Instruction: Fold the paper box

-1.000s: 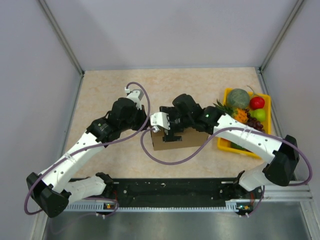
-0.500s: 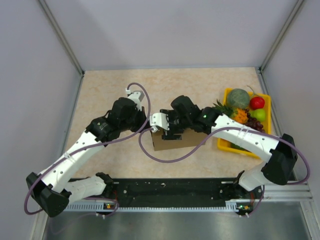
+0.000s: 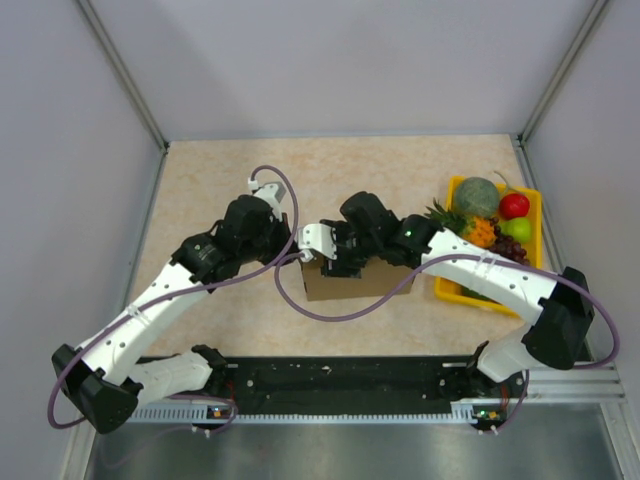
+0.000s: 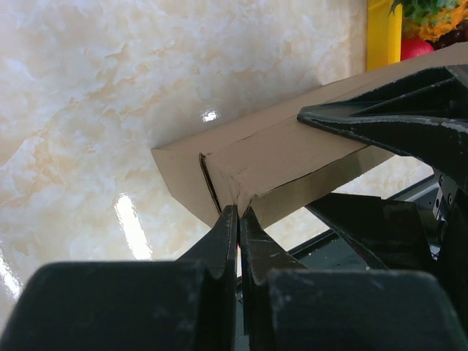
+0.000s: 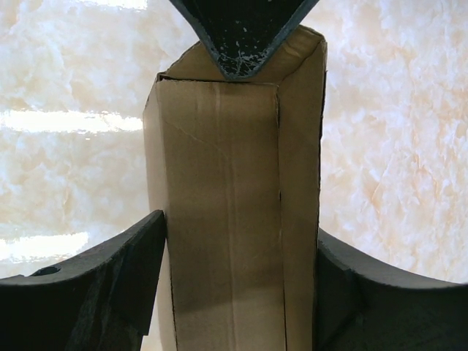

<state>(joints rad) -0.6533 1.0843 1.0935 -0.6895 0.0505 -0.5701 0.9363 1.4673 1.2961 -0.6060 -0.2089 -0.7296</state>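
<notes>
At the near middle of the pale marbled counter (image 3: 220, 170), between my two arms: the plain brown cardboard paper box (image 3: 350, 288) is held up off the counter by my right gripper, long axis left to right, left of the yellow plastic fruit tray (image 3: 448, 287) and apart from it.

- Done, as I judge it: the sheet is already a carton. Right wrist view shows a squared-up body, top panel flat, long edges creased and straight.
- Left end: the end face looks folded over, with a seam line showing and a rounded flap edge standing a little proud of the top panel. I judge it not fully tucked.
- Right end: hidden under my right arm. Cannot say whether it is closed.
- My left fingers (image 4: 219, 248) are pressed together, tips right at the corner of the left end. Whether a thin edge of card is nipped between them, I cannot tell.
- My right fingers (image 5: 131, 256) straddle the body from above, one against each long wall, gripping it across its width.

Left to do, by my reckoning: press the left flap home, then check the hidden end. Late stage, closing work only.
</notes>
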